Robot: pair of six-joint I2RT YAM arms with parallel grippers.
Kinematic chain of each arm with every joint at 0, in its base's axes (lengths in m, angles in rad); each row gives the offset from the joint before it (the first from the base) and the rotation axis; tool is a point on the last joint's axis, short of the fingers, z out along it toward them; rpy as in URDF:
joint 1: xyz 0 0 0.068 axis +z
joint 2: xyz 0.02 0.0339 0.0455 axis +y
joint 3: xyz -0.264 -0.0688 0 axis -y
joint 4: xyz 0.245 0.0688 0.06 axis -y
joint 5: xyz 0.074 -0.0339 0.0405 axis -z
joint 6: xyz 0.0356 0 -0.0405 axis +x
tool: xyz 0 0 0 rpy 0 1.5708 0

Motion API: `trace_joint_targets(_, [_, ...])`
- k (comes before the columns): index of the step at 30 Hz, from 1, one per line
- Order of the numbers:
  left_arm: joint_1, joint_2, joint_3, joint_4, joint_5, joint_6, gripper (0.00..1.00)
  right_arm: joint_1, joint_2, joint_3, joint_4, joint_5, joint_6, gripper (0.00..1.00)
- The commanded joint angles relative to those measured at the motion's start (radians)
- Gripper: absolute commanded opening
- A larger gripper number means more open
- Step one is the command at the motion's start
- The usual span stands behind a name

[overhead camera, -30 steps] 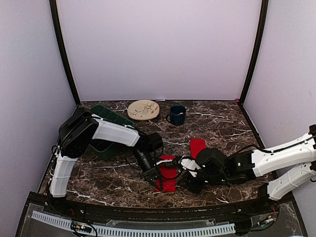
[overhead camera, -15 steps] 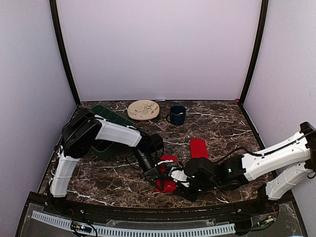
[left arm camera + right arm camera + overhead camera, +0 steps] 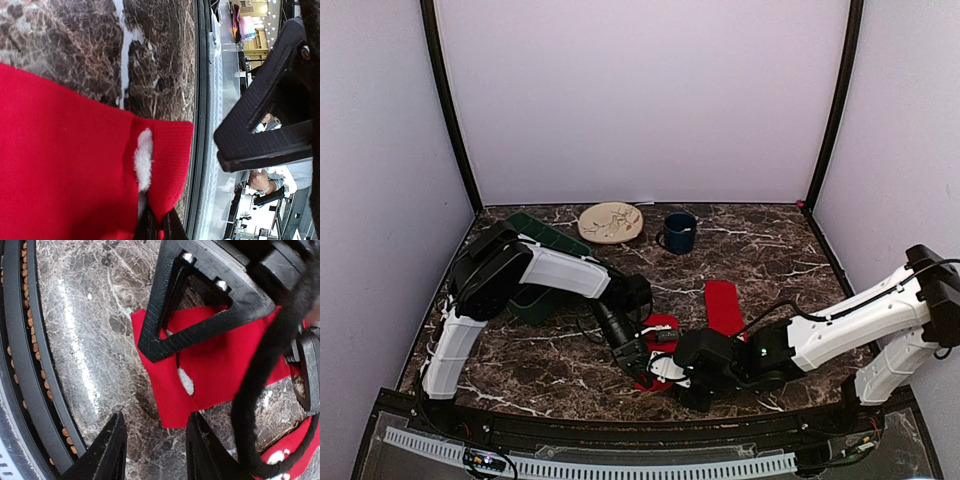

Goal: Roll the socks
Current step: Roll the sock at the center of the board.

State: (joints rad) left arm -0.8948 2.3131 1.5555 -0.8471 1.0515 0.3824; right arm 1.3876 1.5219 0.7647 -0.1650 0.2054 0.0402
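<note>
Two robot arms meet low over the near middle of a dark marble table [image 3: 770, 250].

The left gripper [image 3: 159, 227] has its fingers pinched together on a raised fold at the edge of a red sock [image 3: 215, 370]. Only the very tips show at the bottom of the left wrist view. A small white tuft [image 3: 143, 160] sits on the sock just above them. In the right wrist view one triangular left finger [image 3: 200, 305] lies over the sock and the other is hidden behind it.

The right gripper [image 3: 156, 415] has its fingers spread apart and holds nothing. The sock's near corner lies just beyond the gap between its tips. A black cable [image 3: 250, 405] crosses that view and covers part of the sock. The table's ribbed front rail [image 3: 25, 365] runs just outside the finger seen on the left of that view.

From above, both grippers cover most of this sock, so its shape and patterned band cannot be made out. The second sock [image 3: 723, 305] lies flat beside the right arm, apart from both sets of fingers, its near end cut off by that arm.

Well beyond the fingers, towards the back, are a green bin [image 3: 535, 262], a pale plate [image 3: 611, 221] and a blue mug [image 3: 678, 232].
</note>
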Motion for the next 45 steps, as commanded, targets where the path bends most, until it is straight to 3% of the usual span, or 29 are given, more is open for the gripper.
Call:
trace_joint_targets(1, [0.007,0.007,0.02,-0.038,0.019,0.025,0.0,0.01,0.03,0.028,0.018,0.025,-0.058,0.39])
trace_joint_targets(21, [0.01,0.018,0.018,-0.041,0.04,0.029,0.0,-0.005,0.102,0.039,0.036,0.032,-0.159,0.35])
trace_joint_targets(27, [0.01,0.02,0.018,-0.041,0.044,0.031,0.0,-0.015,0.11,0.041,0.031,0.022,-0.163,0.27])
trace_joint_targets(35, [0.011,0.02,0.02,-0.043,0.036,0.025,0.0,-0.025,0.129,0.05,0.007,0.007,-0.155,0.06])
trace_joint_targets(40, [0.011,0.021,0.021,-0.041,0.031,0.015,0.0,-0.032,0.133,0.047,-0.008,-0.008,-0.135,0.01])
trace_joint_targets(45, [0.011,0.019,0.014,-0.045,0.007,-0.004,0.1,-0.04,0.14,0.047,-0.014,-0.014,-0.117,0.0])
